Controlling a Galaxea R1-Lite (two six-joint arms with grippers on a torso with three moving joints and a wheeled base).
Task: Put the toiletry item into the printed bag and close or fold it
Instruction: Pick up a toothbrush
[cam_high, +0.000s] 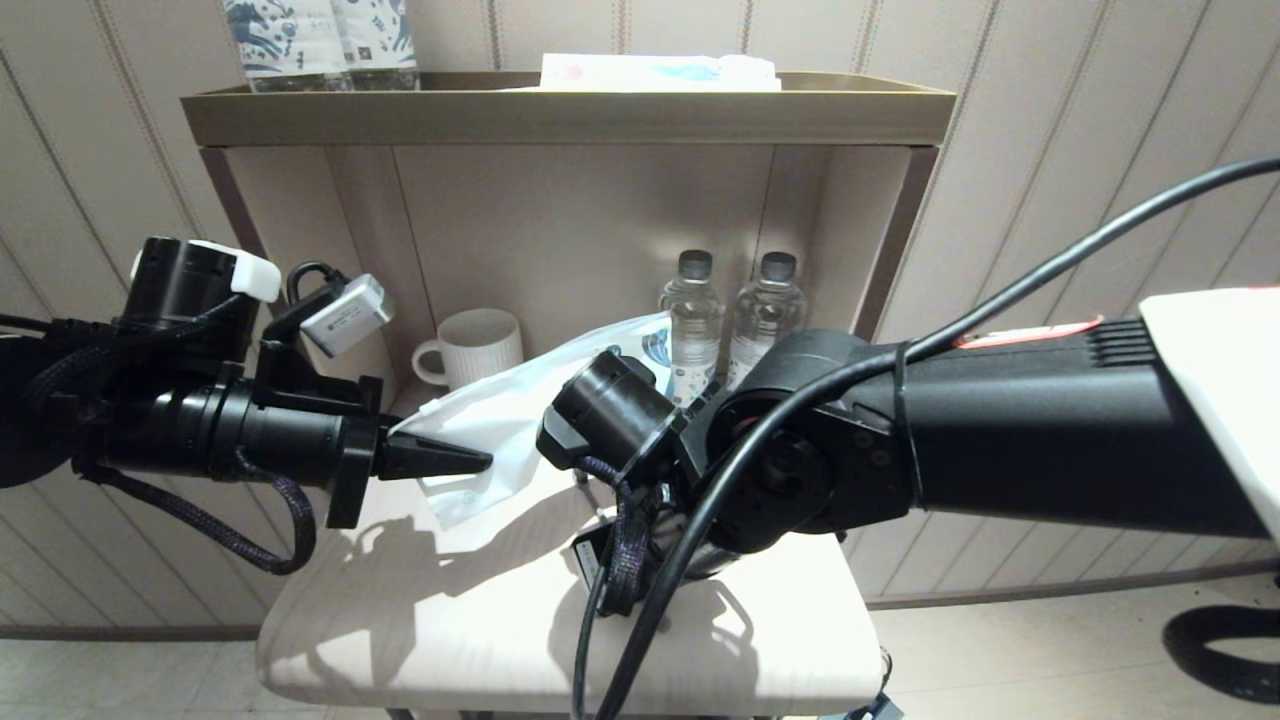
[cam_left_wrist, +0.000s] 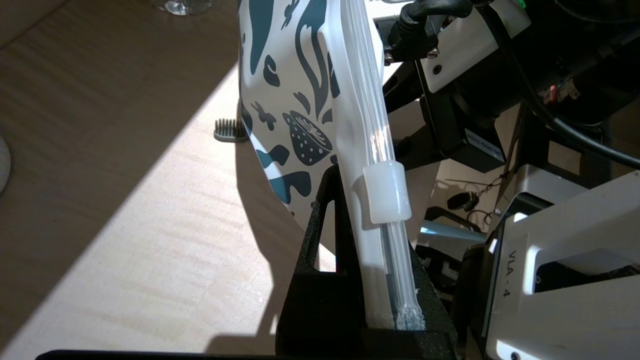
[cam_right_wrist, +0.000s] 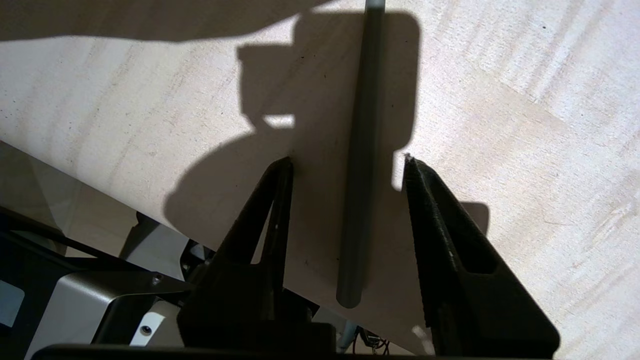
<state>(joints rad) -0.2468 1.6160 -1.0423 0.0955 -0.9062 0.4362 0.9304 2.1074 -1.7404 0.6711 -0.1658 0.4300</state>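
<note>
My left gripper (cam_high: 470, 460) is shut on a corner of the printed bag (cam_high: 520, 400) and holds it above the pale table (cam_high: 450, 620). In the left wrist view the bag (cam_left_wrist: 290, 75) hangs between the fingers of the left gripper (cam_left_wrist: 372, 240), dark leaf print on one side and the zip strip with its white slider (cam_left_wrist: 386, 192) along the edge. The toothbrush (cam_right_wrist: 357, 175) lies flat on the table, and its bristle head (cam_left_wrist: 227, 131) shows beyond the bag. My right gripper (cam_right_wrist: 347, 162) is open astride the handle, with a gap on each side. The right arm hides that gripper in the head view.
A white mug (cam_high: 470, 345) and two water bottles (cam_high: 693, 310) stand in the alcove behind the table. The shelf tray (cam_high: 570, 110) above carries blue-patterned packages (cam_high: 320, 40) and a flat white packet (cam_high: 655, 72). The toothbrush handle's end lies close to the table's edge (cam_right_wrist: 200, 235).
</note>
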